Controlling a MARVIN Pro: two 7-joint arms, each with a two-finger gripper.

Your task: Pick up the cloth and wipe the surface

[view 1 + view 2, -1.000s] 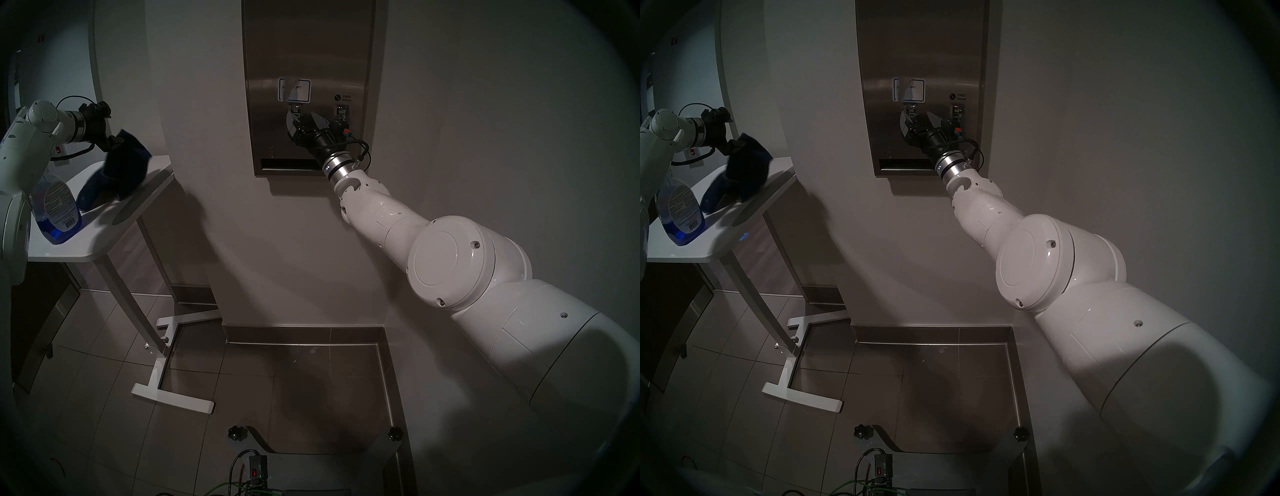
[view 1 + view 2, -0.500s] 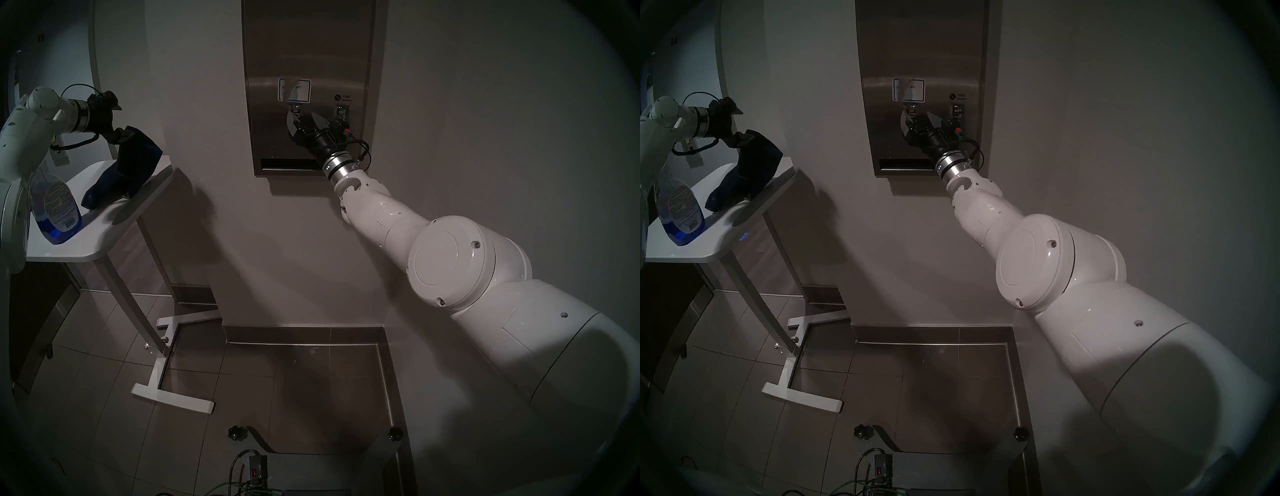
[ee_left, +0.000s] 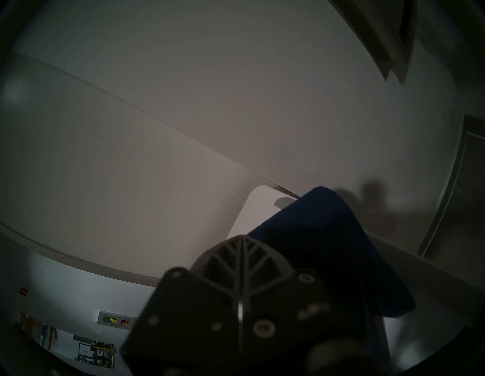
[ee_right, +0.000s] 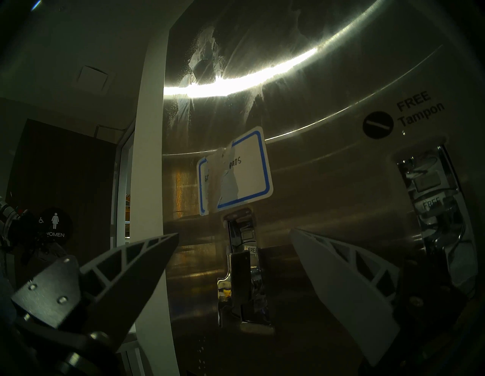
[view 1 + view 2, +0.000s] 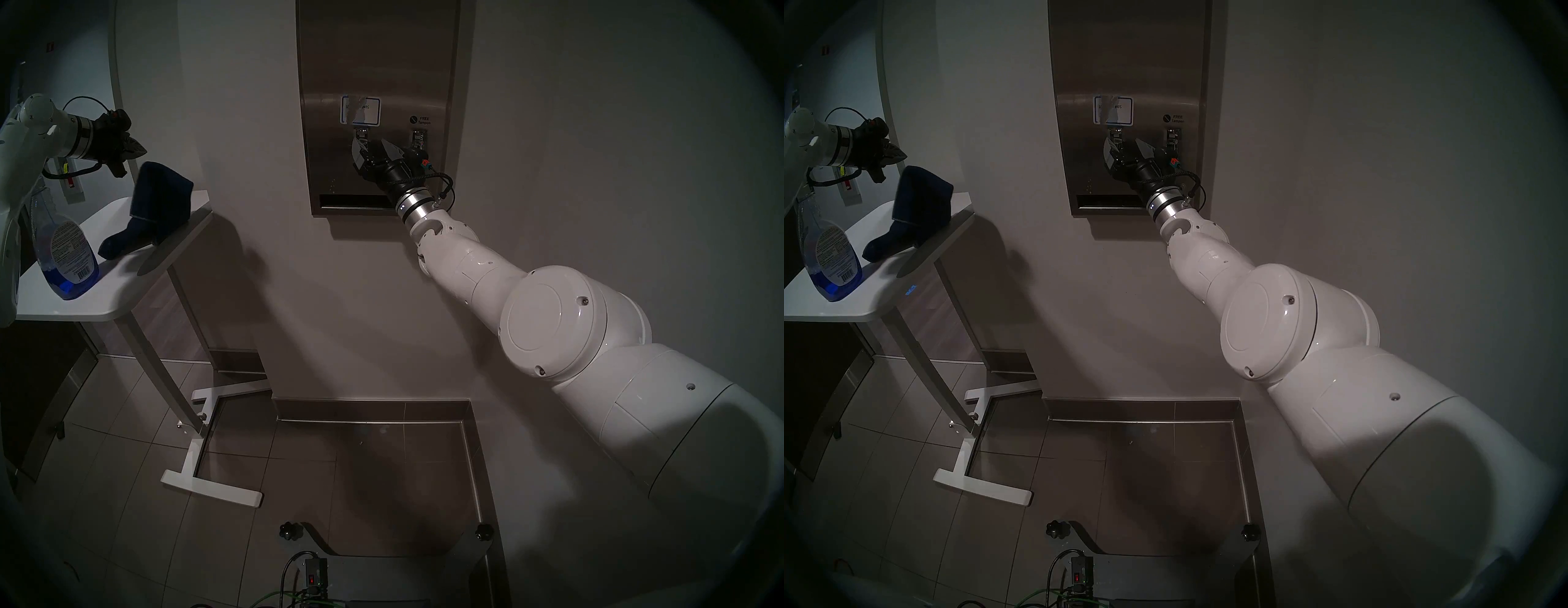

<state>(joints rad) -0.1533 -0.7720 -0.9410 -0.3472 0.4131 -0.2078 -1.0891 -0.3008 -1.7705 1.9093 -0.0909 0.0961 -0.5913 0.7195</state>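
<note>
Cloth stands peaked on desk, long axis tilted upward toward the wall. Left claw closed, empty, apart. Right claw open before dispenser front.

Cloth on table, beside bottle

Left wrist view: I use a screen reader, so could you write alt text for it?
The left tool is shut and empty, its two dark ribbed fingers pressed together. Just beyond it the dark blue cloth stands in a hump on the white table, in front of a plain off-white wall.
</note>
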